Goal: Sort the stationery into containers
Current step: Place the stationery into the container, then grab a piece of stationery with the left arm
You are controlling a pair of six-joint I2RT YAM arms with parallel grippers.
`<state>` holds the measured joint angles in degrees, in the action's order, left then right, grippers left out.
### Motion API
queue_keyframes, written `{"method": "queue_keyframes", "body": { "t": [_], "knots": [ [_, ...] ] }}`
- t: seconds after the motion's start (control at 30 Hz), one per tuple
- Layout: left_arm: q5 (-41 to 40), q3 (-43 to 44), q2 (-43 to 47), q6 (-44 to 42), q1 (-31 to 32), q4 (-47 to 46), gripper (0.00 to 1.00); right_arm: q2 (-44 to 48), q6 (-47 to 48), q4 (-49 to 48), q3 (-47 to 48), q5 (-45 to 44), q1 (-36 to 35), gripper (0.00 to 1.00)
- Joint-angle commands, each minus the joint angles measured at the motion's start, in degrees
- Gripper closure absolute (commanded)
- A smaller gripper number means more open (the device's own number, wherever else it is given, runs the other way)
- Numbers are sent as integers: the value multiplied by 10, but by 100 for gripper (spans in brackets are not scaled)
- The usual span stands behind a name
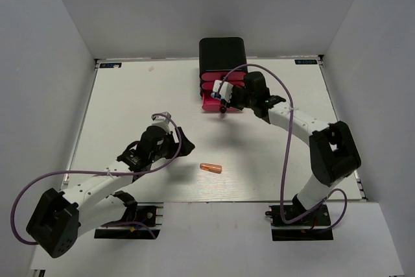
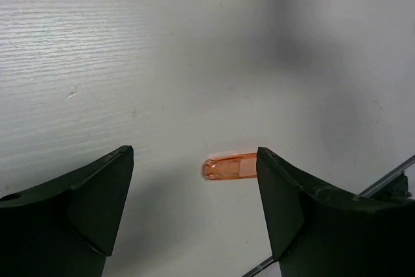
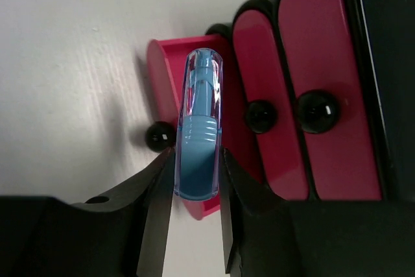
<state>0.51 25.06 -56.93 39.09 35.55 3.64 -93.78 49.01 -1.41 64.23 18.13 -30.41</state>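
Note:
A short blue capsule-like piece (image 3: 198, 128) with a clear cap is pinched upright in my right gripper (image 3: 196, 173), which is shut on it. It hangs over the lowest pink drawer (image 3: 162, 72), which is pulled out of the black cabinet (image 1: 220, 50). The two other pink drawers (image 3: 259, 95) are closed. In the top view my right gripper (image 1: 224, 100) is at the drawer fronts. An orange capsule-like piece (image 1: 211, 168) lies on the table. My left gripper (image 2: 193, 180) is open low over the table, and the orange piece (image 2: 228, 167) lies beyond it, partly hidden behind its right fingertip in the left wrist view.
The white table (image 1: 130, 108) is walled in at the left, back and right. Black round knobs (image 3: 157, 137) stick out of the drawer fronts. A purple cable (image 1: 97, 173) loops beside each arm.

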Motion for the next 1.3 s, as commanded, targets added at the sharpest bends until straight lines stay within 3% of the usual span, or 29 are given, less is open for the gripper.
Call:
{"method": "queue_keyframes", "body": {
  "t": [0.0, 0.3, 0.37, 0.47, 0.57, 0.77, 0.87, 0.9, 1.03, 1.2, 1.27],
  "knots": [
    [23, 6, 5, 19, 4, -28, 14, -38, 63, -3, 48, -5, 18, 92],
    [36, 11, 11, 9, 4, -28, 14, -118, 104, 31, 121, -2, 38, 85],
    [42, 17, 6, 2, 4, -28, 14, -124, 108, 41, 126, 2, 39, 77],
    [55, 29, -5, -21, 4, -28, 14, -123, 117, 47, 116, 4, 38, 55],
    [86, 35, -19, -54, 9, -42, 14, -122, 110, 45, 115, 3, 39, 52],
    [138, 71, -62, -161, 20, -53, 14, -100, 75, 59, 118, 20, 48, 52],
    [178, 97, -87, -228, 30, -48, 15, -70, 17, 70, 116, 45, 61, 58],
    [186, 104, -92, -243, 36, -48, 18, -62, 1, 73, 108, 70, 66, 67],
    [228, 121, -123, -323, 50, -60, 31, -4, -71, 99, 72, 174, 99, 90],
    [273, 181, -219, -421, 77, 18, 67, 60, -110, 92, -6, 230, 118, 92],
    [285, 198, -246, -441, 92, 37, 68, 68, -115, 91, -35, 234, 127, 90]
  ]
}}
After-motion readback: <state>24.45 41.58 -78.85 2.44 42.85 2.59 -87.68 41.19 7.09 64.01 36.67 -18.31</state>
